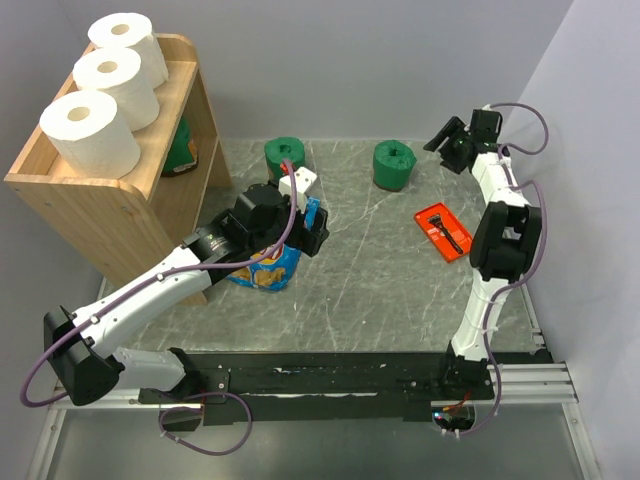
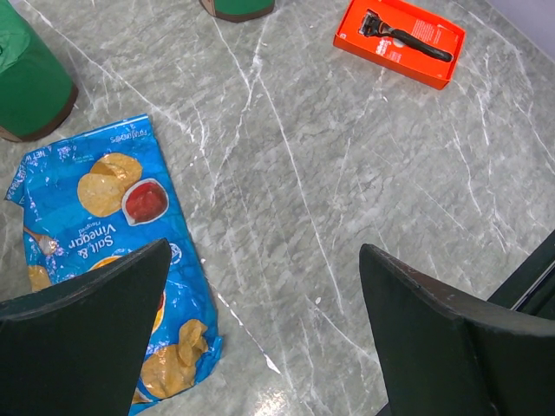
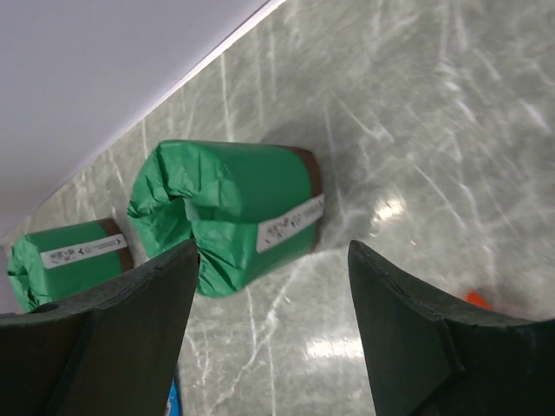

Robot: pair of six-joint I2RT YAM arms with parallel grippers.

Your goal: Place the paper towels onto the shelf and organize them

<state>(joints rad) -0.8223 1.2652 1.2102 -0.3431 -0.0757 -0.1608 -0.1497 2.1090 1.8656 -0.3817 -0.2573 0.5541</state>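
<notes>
Three white soft paper towel rolls stand upright in a row on the raised-rim top tray of the light wooden shelf [image 1: 110, 215]: back one [image 1: 128, 40], middle one [image 1: 115, 80], front one [image 1: 90, 130]. Shelf sits at the far-left corner of the grey marbled table [image 1: 380, 290]. One dark green paper roll [image 1: 181, 150] is on the tier under the top tray, partly hidden by the side panel. Two more green wrapped rolls are on the table near the back edge, well apart: left one [image 1: 285, 157] just behind the left arm's wrist, right one [image 1: 393, 164] nearer the right arm. Left gripper [image 2: 264, 260] hangs over the table beside the blue crinkly chip bag [image 2: 95, 225], jaws spread wide, nothing between them. One finger [image 2: 87, 329] overlaps the bag in the wrist view; but it is well above it, not touching. Right gripper [image 3: 270, 251] is at back right, jaws wide apart, holding nothing, with the right green roll ahead of it and clear of the fingers. Flat red-orange razor pack [image 1: 443, 232] lies on the table near the right arm.
</notes>
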